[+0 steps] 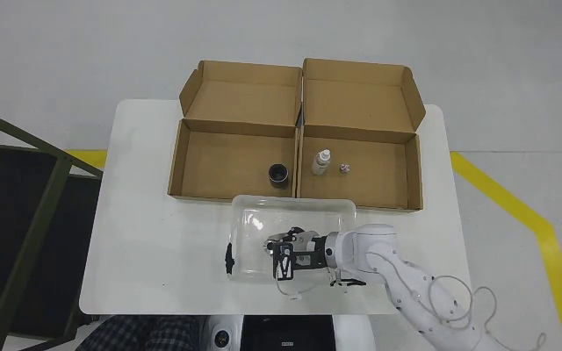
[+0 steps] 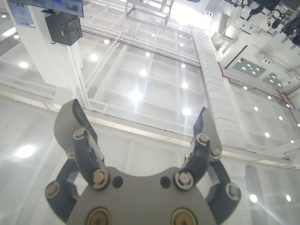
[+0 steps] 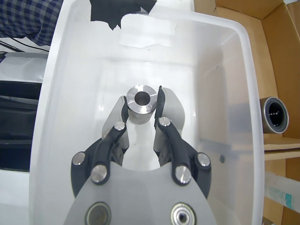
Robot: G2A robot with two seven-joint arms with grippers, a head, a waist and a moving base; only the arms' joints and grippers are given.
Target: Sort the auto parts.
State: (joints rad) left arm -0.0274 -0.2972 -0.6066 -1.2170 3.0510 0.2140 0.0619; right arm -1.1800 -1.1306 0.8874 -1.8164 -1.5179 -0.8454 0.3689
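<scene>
**Ops:** Where are you?

**Me:** My right hand (image 3: 142, 98) is down inside the clear bin (image 1: 299, 201), lower middle of the top view. It is nearly closed, with its pads pressed on either side of a metal sleeve (image 3: 140, 112) standing bore-up. I can't tell whether the sleeve is off the bin floor.

**Ops:** And the other one?

**Me:** My left hand (image 2: 139, 108) is spread wide, holds nothing and points up at the ceiling. No worry there.

**Ops:** So what bothers you?

**Me:** The grip. The pads bear on a smooth, round wall, and the sleeve looks heavy for its size. I think it could pivot or slide out on the lift, then drop back and skitter across the bin.

**Ops:** Anything else?

**Me:** The bin itself. It's light plastic and may not be fixed to the tabletop (image 1: 149, 219). If I come out low, the hand or the sleeve could catch the rim and drag the bin into the boxes just above it in the frame.

**Ops:** Which box?

**Me:** My guess is the left box (image 1: 219, 171), where a dark cylindrical bearing (image 1: 278, 174) sits. The right box (image 1: 378, 175) holds a white bottle-shaped part (image 1: 322, 161) with a small piece (image 1: 345, 167) beside it. If I release too high, the sleeve may bounce or strike the bearing. If I pick the wrong box, the sort is spoiled.
</scene>
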